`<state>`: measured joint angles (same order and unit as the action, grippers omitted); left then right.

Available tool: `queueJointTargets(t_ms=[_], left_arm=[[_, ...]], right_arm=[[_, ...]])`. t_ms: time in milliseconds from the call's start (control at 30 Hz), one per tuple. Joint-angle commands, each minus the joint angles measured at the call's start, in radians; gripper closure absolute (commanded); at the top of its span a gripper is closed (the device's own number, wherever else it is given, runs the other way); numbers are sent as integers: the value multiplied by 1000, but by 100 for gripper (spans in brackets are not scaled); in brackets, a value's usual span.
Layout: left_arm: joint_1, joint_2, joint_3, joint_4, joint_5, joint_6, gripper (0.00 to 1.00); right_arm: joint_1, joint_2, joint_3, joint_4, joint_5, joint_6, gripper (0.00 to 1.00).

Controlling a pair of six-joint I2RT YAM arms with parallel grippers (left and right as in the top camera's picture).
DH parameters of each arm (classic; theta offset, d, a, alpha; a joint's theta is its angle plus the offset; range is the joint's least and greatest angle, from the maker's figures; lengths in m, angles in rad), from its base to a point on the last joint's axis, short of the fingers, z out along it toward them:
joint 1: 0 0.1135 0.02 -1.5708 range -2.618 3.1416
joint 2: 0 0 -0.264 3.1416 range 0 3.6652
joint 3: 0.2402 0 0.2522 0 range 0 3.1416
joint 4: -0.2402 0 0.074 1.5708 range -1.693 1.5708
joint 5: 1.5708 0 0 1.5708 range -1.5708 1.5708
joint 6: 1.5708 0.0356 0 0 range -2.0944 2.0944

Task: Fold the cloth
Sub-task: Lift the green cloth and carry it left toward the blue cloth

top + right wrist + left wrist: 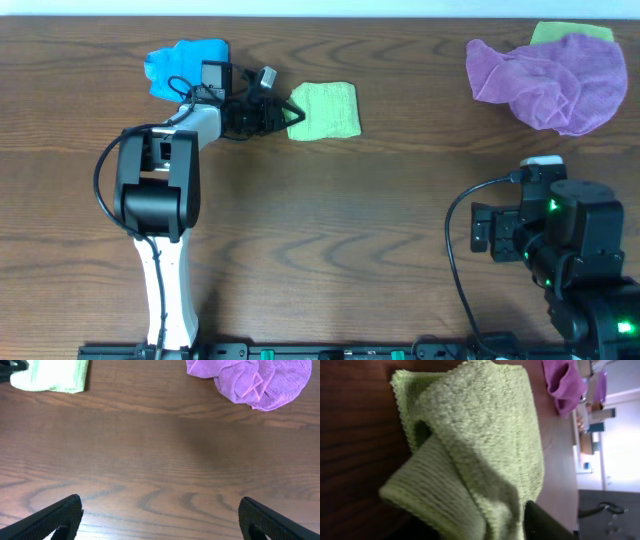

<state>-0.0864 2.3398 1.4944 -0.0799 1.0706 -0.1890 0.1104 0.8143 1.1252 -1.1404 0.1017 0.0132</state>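
Lime-green cloth point(325, 110) lies partly doubled on the far middle part of the table point(330, 230), long side across | left gripper point(288, 113) at its left edge, cloth reaching rightward from it; clamped or not, I cannot tell | right gripper point(160, 512) spread wide, well apart; left arm nearer.

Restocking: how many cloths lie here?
4: bright blue crumpled cloth, top left; lime-green fuzzy towel at the left gripper; purple rumpled cloth, top right. Green edge behind it is the fourth.
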Motion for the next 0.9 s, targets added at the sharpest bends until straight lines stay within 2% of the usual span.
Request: queueJointTargets(t_ms=[0,67,100,367,867], left_arm=[[-14,54,-1,19,-15,-39,74],[-17,80,-1,53,-3,-90,91],[-19,94,-1,74,4,-114,94],[-18,103,26,161,48,-179,94],[-19,88,167,162,127,-221,94]], right_arm=[[-6,-2,-3,-1,6,-11,1],[-6,-2,-3,-1,6,-11,1],[-6,-2,-3,-1,6,-11,1],[-6,-2,-3,-1,6,-11,1],[-6,-2,-3,-1,6,-11,1]])
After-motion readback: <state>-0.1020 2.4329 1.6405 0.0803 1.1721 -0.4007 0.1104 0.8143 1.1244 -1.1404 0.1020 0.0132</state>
